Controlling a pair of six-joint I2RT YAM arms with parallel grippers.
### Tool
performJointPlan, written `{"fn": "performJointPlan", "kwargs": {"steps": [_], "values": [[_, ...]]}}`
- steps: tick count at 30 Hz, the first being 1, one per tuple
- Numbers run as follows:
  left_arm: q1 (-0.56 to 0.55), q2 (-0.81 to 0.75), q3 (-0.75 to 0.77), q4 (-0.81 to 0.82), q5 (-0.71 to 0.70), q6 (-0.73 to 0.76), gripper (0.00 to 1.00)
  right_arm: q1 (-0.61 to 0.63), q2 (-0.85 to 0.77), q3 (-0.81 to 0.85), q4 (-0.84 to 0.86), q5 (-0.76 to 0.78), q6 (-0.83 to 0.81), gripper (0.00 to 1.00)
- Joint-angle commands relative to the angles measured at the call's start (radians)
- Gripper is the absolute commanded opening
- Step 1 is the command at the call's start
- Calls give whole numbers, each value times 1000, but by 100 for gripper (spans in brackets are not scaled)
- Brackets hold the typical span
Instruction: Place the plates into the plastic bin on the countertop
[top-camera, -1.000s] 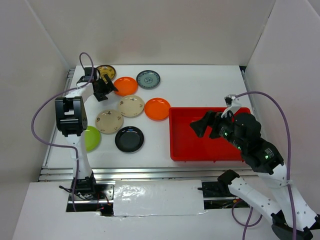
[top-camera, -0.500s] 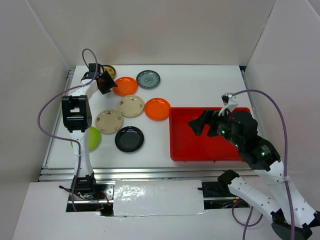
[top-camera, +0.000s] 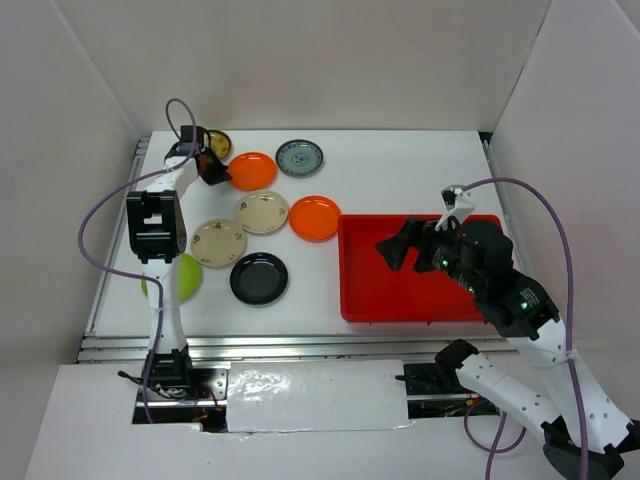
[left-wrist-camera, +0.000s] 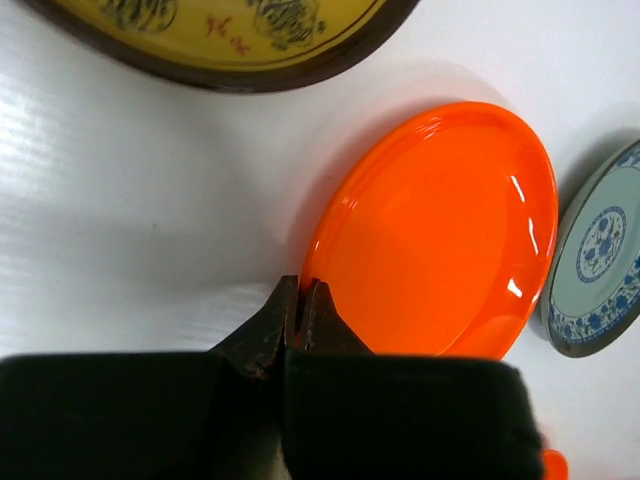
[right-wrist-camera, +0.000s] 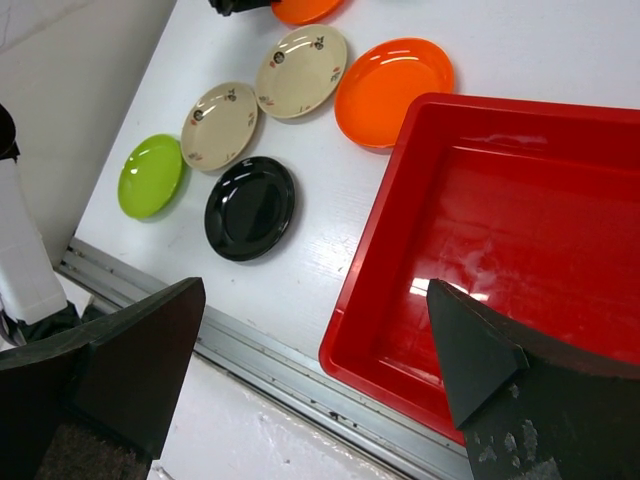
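Right pincer (right-wrist-camera: 313, 288) hangs wide open and empty over the red bin (right-wrist-camera: 500, 200), near right on the counter (top-camera: 400, 170). No plates in the bin yet. Black plate (top-camera: 259, 278) and four more lie mid-left. Far left, the left pincer (left-wrist-camera: 300, 297) is clamped on the near rim of the far orange plate (left-wrist-camera: 440, 230), and the bite looks thin. Lift slowly and keep it level. Clear the yellow plate (left-wrist-camera: 220, 40) and blue plate (left-wrist-camera: 600, 260) alongside, then carry it right to the bin.
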Motion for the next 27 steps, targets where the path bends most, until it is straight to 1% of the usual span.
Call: {"fn": "performJointPlan", "kwargs": {"steps": [1, 2, 3, 4, 5, 6, 7, 8, 9, 11, 12, 13, 17, 18, 19, 20, 21, 23, 24, 26, 27], "values": [[1, -69, -46, -165, -129, -27, 0, 13, 1, 12, 32, 33, -18, 100], [-2, -116, -128, -128, -134, -36, 0, 15, 0, 11, 35, 35, -17, 100], [-5, -212, -173, -93, -134, -41, 0, 13, -2, 8, 38, 33, -17, 100], [-3, -254, -242, -36, -134, -44, 0, 17, -3, 6, 39, 32, -17, 100], [-5, -327, -264, -19, -134, -50, 0, 15, -3, 1, 44, 32, -17, 100], [-8, -361, -273, -16, -134, -53, 0, 17, -2, 0, 45, 33, -17, 100], [-14, -392, -287, -14, -177, -55, 0, 17, 0, 0, 45, 36, -17, 100], [-20, -421, -293, -14, -189, -55, 0, 17, 0, -2, 42, 33, -17, 100], [-35, -490, -298, -16, -221, -52, 0, 18, 0, -2, 42, 38, -15, 100], [-54, -558, -338, 19, -254, -46, 0, 17, -3, -6, 45, 51, -10, 100], [-54, -617, -350, 31, -264, -38, 0, 17, -11, -15, 56, 59, -4, 100], [-90, -642, -361, 33, -267, -33, 0, 12, -13, -19, 61, 67, -3, 100], [-158, -736, -366, -1, -171, -6, 0, -5, -34, -11, 59, 116, 48, 100], [-208, -748, -373, -5, -150, -1, 0, -9, -39, -8, 59, 131, 60, 100], [-236, -760, -381, -5, -148, -6, 0, -17, -49, -2, 59, 148, 72, 100], [-268, -779, -390, 2, -90, -9, 0, -23, -72, 7, 59, 168, 88, 100], [-339, -786, -407, 16, -67, -15, 0, -26, -83, 11, 55, 220, 127, 100], [-417, -793, -422, 38, -32, -32, 0, -40, -126, 20, 47, 271, 181, 100], [-490, -786, -428, 54, -25, -38, 0, -45, -140, 24, 41, 292, 198, 100], [-560, -747, -425, 64, -1, -47, 0, -57, -189, 31, 32, 352, 235, 100], [-621, -728, -421, 74, 15, -50, 0, -60, -206, 32, 30, 364, 244, 100]]}}
